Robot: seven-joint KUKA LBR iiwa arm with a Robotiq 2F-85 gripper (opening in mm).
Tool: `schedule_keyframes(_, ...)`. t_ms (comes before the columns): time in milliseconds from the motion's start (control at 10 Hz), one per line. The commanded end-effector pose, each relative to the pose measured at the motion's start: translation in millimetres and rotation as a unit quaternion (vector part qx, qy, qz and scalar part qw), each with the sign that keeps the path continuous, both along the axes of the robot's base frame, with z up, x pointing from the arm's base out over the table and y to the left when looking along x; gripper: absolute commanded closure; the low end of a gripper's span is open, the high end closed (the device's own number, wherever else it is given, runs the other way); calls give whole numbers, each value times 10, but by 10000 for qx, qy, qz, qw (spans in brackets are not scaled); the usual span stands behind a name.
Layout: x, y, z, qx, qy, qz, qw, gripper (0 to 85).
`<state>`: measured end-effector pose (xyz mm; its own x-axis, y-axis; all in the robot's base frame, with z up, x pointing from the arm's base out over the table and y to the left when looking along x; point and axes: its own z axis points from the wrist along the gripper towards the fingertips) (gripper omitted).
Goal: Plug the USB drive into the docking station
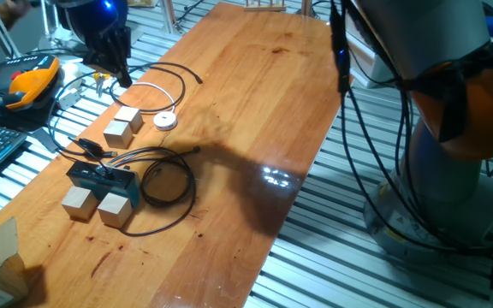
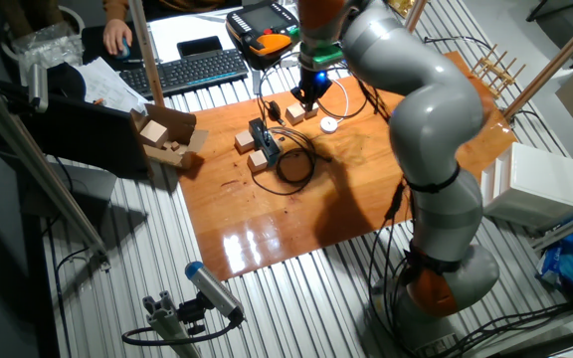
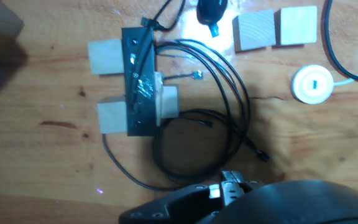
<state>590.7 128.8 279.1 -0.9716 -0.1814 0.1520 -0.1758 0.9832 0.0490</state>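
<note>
Closest thing is the gripper [image 3: 229, 186] itself: in the hand view it's a dark blurred bulk along the bottom edge w/ a small silvery bit at its tip. The fingers are closed, and nothing's pinched there. From one fixed view the gripper [image 1: 116, 73] hangs above the far left part of the wooden table [image 1: 255, 94], off the surface, over a thin white cable. Below it in the hand view lies the docking station [image 3: 138, 81], a flat dark bar. Two pale wooden cubes [image 3: 104, 57] press against one long side, and a pale block [image 3: 166, 102] w/ shiny tape sits on the other. In the fixed view the docking station [image 1: 101, 177] sits near the table's left edge, two cubes just in front of it. Thin black cables [image 3: 191, 149] run from the dock and loop on the wood beside it. A 2nd pair of cubes [image 3: 275, 28] sits side by side, apart from the dock. The round white puck [image 3: 312, 84] is near them on its white lead. A small black lump [image 3: 211, 9] lies just beside that pair; can't say if that's the USB drive or a plug, so the drive's spot isn't clear to me.
</note>
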Motion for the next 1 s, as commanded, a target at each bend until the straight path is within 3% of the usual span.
schedule_keyframes(0, 1, -9, 7, 23, -30, 5, 10000, 850)
schedule_keyframes(100, 1, -9, 7, -215, 62, 50, 9997, 850)
schedule_keyframes(200, 1, -9, 7, -274, 153, -26, 9995, 850)
schedule_keyframes(300, 1, -9, 7, -364, 153, -20, 9992, 850)
schedule_keyframes(400, 1, -9, 7, -333, 161, 25, 9993, 850)
schedule_keyframes(600, 1, -9, 7, -348, 62, 79, 9993, 850)
schedule_keyframes(700, 1, -9, 7, -190, 39, 13, 9998, 850)
schedule_keyframes(900, 1, -9, 7, -114, 116, -31, 9999, 850)
